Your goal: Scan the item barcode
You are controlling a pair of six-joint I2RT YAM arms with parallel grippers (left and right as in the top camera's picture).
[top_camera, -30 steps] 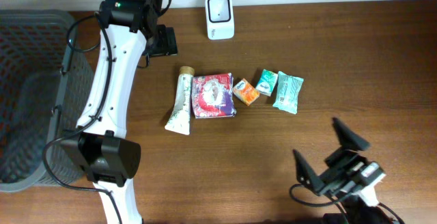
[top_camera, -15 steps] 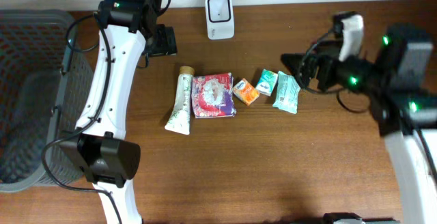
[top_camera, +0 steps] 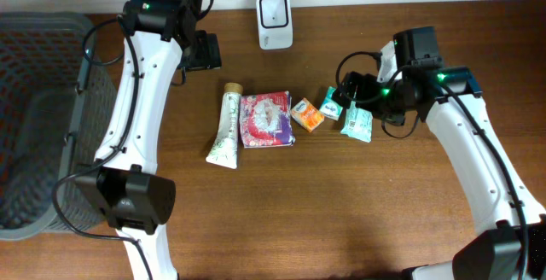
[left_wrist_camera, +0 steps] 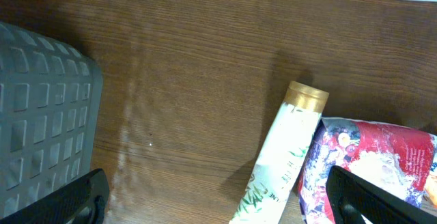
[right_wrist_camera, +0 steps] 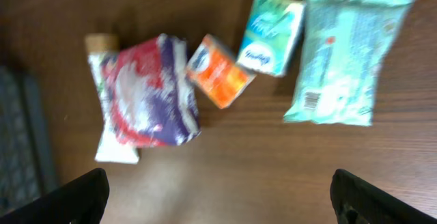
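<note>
The right hand (top_camera: 363, 101) is spread wide and holds nothing. It hangs over the teal pack (right_wrist_camera: 345, 53) on the bench (top_camera: 341, 195). The green pack (right_wrist_camera: 272, 33) lies just beside, so I think the hand may pinch both, or push the teal pack away. The scanner (top_camera: 275, 20) stands well apart. The right arm reaches in, bent. The left hand (left_wrist_camera: 215, 200) is spread too, near the tube (left_wrist_camera: 283, 162).

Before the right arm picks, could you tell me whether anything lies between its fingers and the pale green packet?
Nothing visible does: the open right fingers hang above the pale green packet. A teal tissue pack lies close beside it, toward the white scanner, not on it.
</note>
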